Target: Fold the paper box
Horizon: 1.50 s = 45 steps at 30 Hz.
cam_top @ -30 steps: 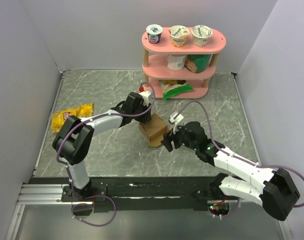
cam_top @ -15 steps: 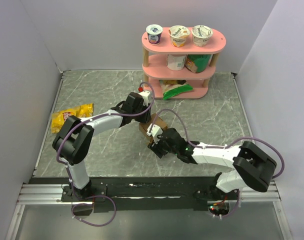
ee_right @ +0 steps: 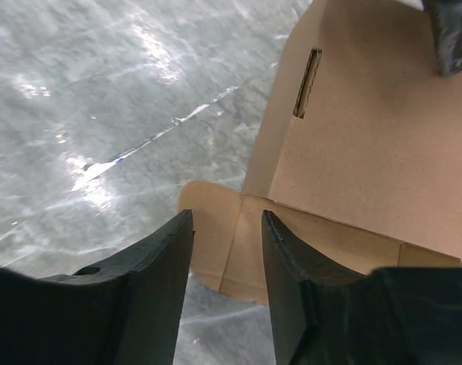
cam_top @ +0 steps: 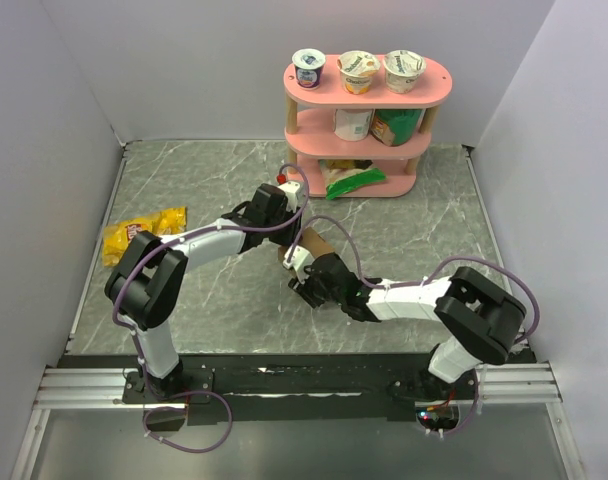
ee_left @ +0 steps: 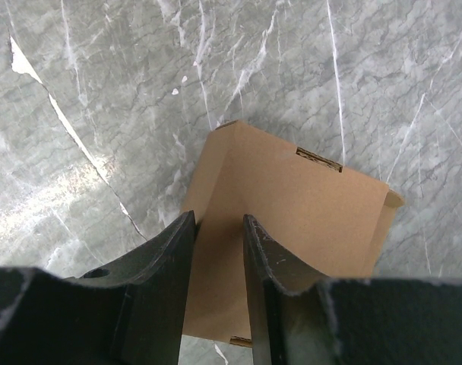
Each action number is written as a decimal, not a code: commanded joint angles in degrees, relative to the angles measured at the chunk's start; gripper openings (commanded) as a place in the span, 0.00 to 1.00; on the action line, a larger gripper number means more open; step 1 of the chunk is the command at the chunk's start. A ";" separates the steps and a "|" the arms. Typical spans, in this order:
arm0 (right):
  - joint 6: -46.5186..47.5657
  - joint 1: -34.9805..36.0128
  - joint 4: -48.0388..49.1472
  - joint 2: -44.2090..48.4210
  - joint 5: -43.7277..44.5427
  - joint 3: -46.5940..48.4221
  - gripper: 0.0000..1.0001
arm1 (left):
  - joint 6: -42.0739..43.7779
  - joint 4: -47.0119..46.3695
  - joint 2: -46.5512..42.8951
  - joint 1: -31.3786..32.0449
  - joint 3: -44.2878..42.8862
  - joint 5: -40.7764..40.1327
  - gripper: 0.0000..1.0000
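The right arm (cam_top: 416, 297) has come down and a little to the left, near the middle of the top picture. The brown paper box (ee_left: 292, 205) sits there, partly folded. The right hand (ee_right: 227, 255) has been closing, and its fingers stand apart over a low flap (ee_right: 212, 243). We think it will pinch that flap next. The left hand (ee_left: 218, 258) has stayed put. Cardboard shows between its fingers, but we cannot tell if it grips.

Yellow snack bag (cam_top: 144, 235) left, pink shelf (cam_top: 369, 95) with cups (cam_top: 358, 70) behind
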<state>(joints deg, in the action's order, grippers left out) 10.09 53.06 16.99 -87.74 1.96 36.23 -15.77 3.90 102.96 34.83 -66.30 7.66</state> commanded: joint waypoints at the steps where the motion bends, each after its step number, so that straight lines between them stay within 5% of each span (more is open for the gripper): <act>1: -1.21 0.38 4.10 -0.94 1.91 2.00 0.47 | 0.12 5.77 0.31 0.15 -0.58 0.95 0.37; 7: -3.06 0.38 3.40 4.94 1.12 0.25 0.54 | 0.30 6.56 0.67 0.06 -1.19 0.95 0.37; 13: -2.53 1.34 0.85 8.38 -0.90 -2.21 0.82 | 0.30 6.91 0.93 0.06 -1.72 0.78 0.37; 18: -2.53 2.05 1.20 6.36 -1.60 -3.79 0.84 | 0.30 7.17 1.37 0.06 -2.16 0.95 0.37; 27: -4.20 2.05 3.22 -0.67 0.59 -2.74 0.73 | 1.00 7.87 1.19 0.06 -2.16 0.25 0.36; 33: -7.70 1.61 3.22 -2.96 4.99 -1.77 0.55 | 1.71 7.53 1.28 0.06 -2.08 0.16 0.36; 41: -13.24 -2.43 5.59 -0.85 -0.27 -4.94 0.28 | 2.41 7.26 1.11 0.06 -1.72 -0.19 0.36; 45: -15.97 -5.42 6.65 0.12 -4.32 -6.08 0.27 | 2.50 7.35 1.19 0.06 -1.64 -0.37 0.36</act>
<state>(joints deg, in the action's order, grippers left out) -2.15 50.19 21.93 -89.54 0.69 31.70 -14.50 6.92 103.00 34.70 -67.66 7.66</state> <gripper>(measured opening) 0.272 0.367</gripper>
